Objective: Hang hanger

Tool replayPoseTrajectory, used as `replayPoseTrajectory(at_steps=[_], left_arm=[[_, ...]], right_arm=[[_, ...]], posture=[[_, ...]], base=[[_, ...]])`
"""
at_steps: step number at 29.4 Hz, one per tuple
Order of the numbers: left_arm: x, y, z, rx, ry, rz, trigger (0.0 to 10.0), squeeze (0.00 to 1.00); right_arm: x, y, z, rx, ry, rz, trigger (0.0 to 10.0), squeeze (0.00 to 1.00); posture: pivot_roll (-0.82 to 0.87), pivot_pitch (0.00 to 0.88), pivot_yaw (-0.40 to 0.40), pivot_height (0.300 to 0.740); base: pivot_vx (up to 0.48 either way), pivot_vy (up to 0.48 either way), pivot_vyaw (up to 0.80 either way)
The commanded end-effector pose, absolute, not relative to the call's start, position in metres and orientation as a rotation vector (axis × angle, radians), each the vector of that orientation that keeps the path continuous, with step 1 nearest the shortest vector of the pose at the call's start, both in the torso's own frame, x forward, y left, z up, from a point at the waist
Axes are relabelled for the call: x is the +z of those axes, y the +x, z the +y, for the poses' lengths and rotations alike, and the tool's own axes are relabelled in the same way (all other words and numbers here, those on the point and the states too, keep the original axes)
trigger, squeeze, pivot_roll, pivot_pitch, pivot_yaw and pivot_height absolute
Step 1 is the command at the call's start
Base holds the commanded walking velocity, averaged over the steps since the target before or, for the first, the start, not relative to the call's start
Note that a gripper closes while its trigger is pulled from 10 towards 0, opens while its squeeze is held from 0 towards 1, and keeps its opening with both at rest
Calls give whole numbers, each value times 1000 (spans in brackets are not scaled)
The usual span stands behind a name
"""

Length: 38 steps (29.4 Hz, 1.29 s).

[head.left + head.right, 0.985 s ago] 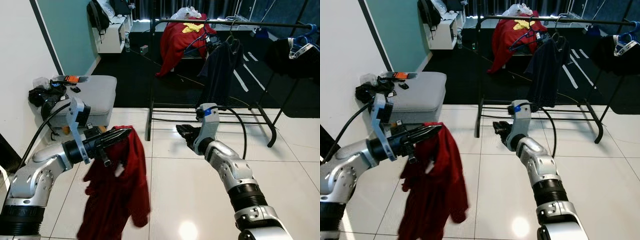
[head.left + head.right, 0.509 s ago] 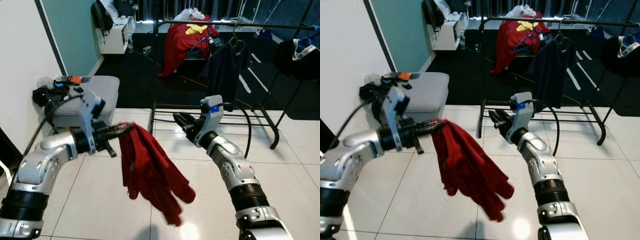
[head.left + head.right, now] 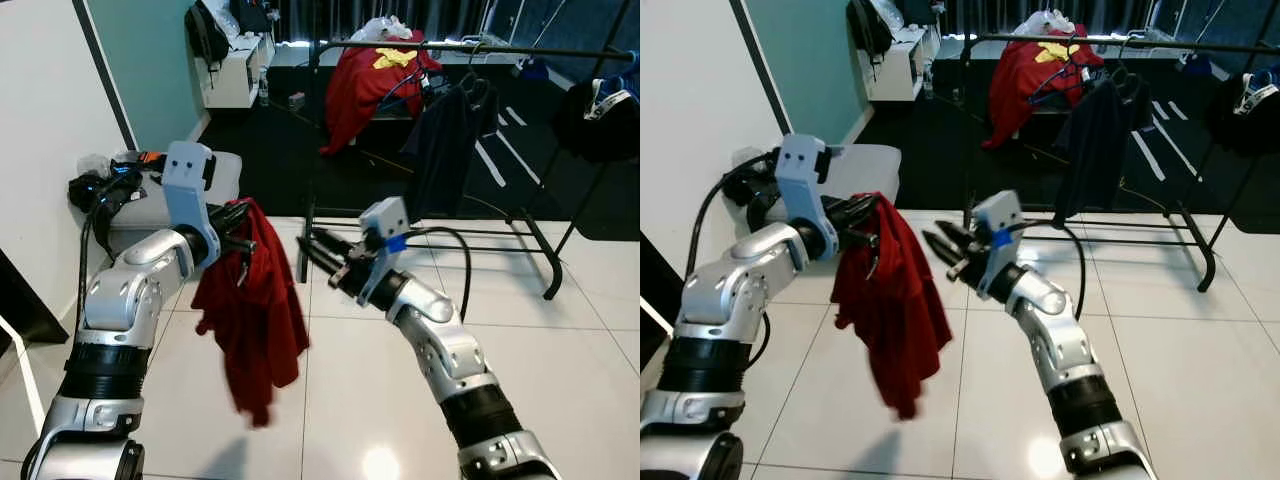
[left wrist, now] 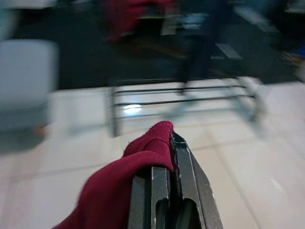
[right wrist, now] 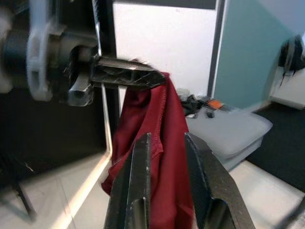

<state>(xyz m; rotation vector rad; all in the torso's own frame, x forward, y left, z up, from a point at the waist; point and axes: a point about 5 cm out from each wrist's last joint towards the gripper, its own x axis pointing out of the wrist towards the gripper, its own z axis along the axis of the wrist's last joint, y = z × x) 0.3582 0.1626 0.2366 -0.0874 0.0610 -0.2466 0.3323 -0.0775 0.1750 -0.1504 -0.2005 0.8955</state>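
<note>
A black clothes rack stands behind both arms. Left gripper is clamped on a red garment; right gripper, fingers apart, points at it nearby.

Glossy white floor tiles meet a dark carpet. A white wall adjoins a teal wall. A grey ottoman stands beside a black clothes rack.

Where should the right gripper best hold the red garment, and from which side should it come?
Probably the top fold of the red garment, just beside the left gripper that pinches it. There the cloth is taut; lower down it hangs loose. The right gripper, open, points at it from the robot's right, so come sideways.
</note>
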Motion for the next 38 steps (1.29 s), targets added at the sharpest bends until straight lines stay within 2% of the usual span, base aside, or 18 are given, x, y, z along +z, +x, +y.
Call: replayPoseTrajectory(at_steps=[1,3,7,9,14,22,23,30,31,33,34,38], left_arm=[[242,360,167,-209,-91,54,0,0],[242,363,165,-161,-72,71,0,0],[242,364,164,-143,-70,82,0,0],[245,366,162,-112,-93,92,0,0],[252,366,157,-122,-130,98,0,0],[262,365,148,-191,-173,89,0,0],[263,364,144,-204,-168,94,0,0],[268,359,133,-260,-172,87,0,0],[270,357,131,-276,-170,83,0,0],[271,357,130,-287,-168,82,0,0],[272,355,128,-314,-171,81,0,0],[276,350,121,-376,-179,77,0,0]], right_arm=[[171,331,-73,906,-202,-201,10000,0],[163,337,-73,842,-353,-203,10000,0],[162,341,-76,771,-413,-225,10000,0],[156,343,-79,668,-534,-262,10000,0],[153,341,-82,630,-558,-305,10000,0],[149,336,-78,689,-454,-359,10000,0],[147,336,-77,703,-425,-361,10000,1000],[143,337,-71,694,-384,-380,10000,1000],[143,338,-71,680,-390,-384,10000,898],[144,339,-71,671,-393,-387,10000,898],[145,340,-70,672,-381,-392,10000,0],[142,342,-67,705,-349,-363,10000,0]], posture=[[109,35,17,740],[109,36,21,740],[113,35,23,740],[109,33,21,740],[113,28,26,740],[104,33,24,740],[110,28,19,740],[119,25,11,740],[118,22,11,740],[117,21,12,740],[117,30,14,740],[124,29,14,740]], base=[[0,0,0],[0,0,0],[0,0,0],[0,0,0],[0,0,0],[0,0,0],[0,0,0],[0,0,0],[0,0,0],[0,0,0],[0,0,0],[0,0,0]])
